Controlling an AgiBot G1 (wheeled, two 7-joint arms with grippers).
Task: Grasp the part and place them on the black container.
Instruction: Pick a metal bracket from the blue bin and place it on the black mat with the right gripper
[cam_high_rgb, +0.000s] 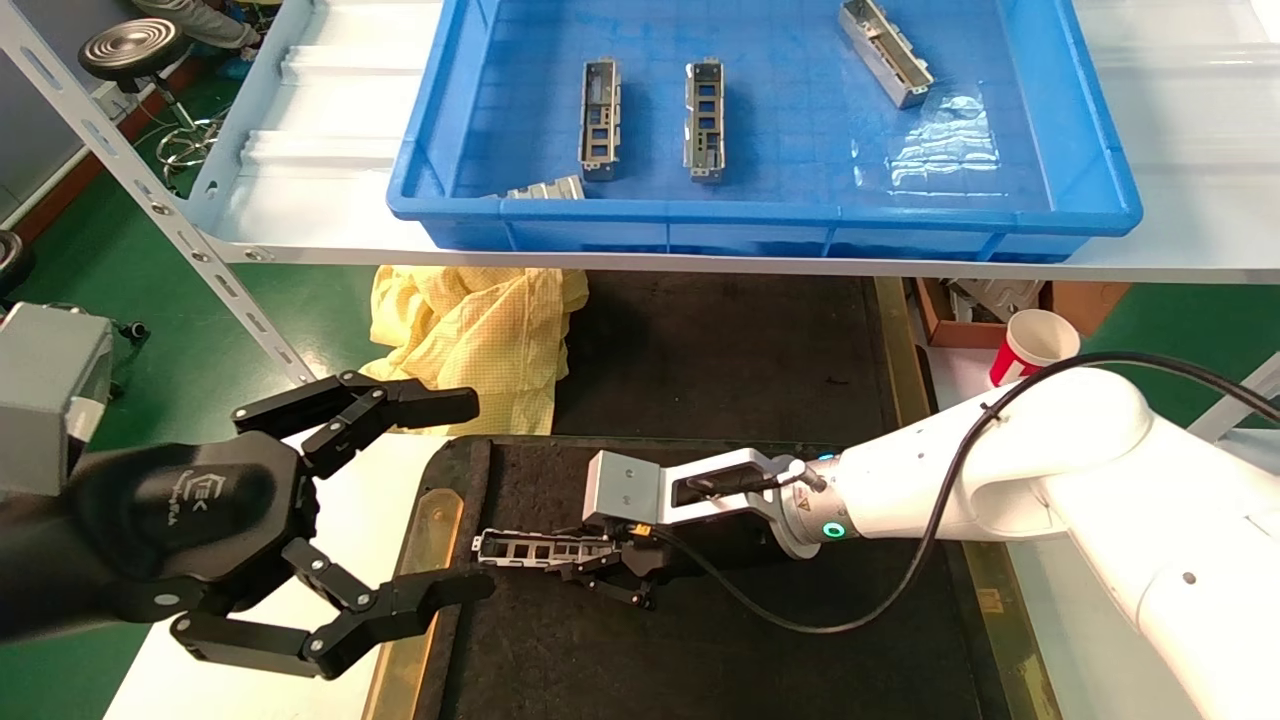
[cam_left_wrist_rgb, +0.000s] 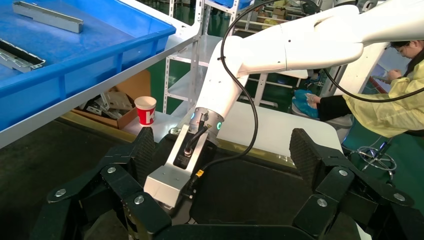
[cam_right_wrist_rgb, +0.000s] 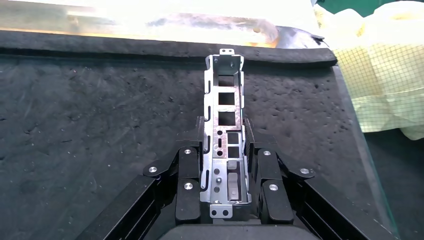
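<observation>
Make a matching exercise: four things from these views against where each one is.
Things:
1. silver-grey stamped sheet-metal part
2. red and white paper cup
3. crumpled yellow cloth
4. left end effector

Places:
A. under the shelf, beside the felt-like black container
B. open, at the black container's left edge
C. between the right end effector's fingers, over the black container
D. beside a brown cardboard box

Pairs: 1-C, 2-D, 3-A, 4-B

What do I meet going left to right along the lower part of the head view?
Open black left gripper → brass-coloured strip of the flat black felt-like container → slim silver-grey sheet-metal part → right gripper → white right arm.
</observation>
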